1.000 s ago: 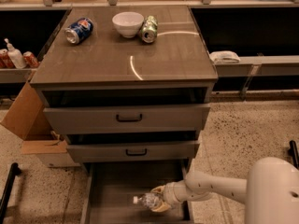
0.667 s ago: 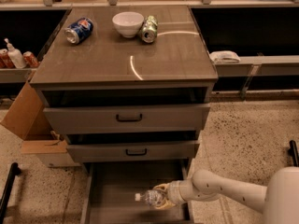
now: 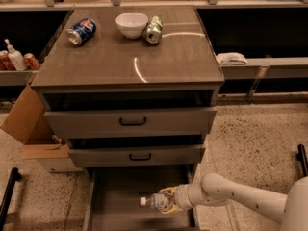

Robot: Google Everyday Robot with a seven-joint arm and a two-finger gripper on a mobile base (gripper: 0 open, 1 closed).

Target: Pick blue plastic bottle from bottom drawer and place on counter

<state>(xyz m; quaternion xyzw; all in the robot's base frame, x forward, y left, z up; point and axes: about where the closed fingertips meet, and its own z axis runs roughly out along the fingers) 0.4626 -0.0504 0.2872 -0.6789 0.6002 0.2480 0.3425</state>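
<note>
Claw [image 3: 164, 201] sits low inside the open bottom drawer [image 3: 120, 189], toward its right side, at the end of a pale arm [image 3: 240, 199] that reaches in from the lower right. Its yellowish fingers [image 3: 168, 192] are clenched around the blue plastic bottle [image 3: 154, 202], one above and one below the bottle's rear half. The bottle lies roughly level, white cap pointing left toward the middle of the drawer; whether it touches the drawer floor or is held just off it cannot be told. Above the bottom drawer, the middle drawer [image 3: 106, 157] and top drawer [image 3: 86, 123] each show a dark handle and stand slightly pulled out. The surface [image 3: 183, 57] on top of the cabinet is glossy grey-brown and carries three things along its far edge: a blue soda can [image 3: 81, 31] lying on its side at the left, a white bowl [image 3: 132, 24] in the middle, and a green can [image 3: 154, 30] tipped over and touching the bowl's right side. A cardboard box [image 3: 24, 121] leans against the cabinet's left side on the speckled floor [image 3: 250, 134].
</note>
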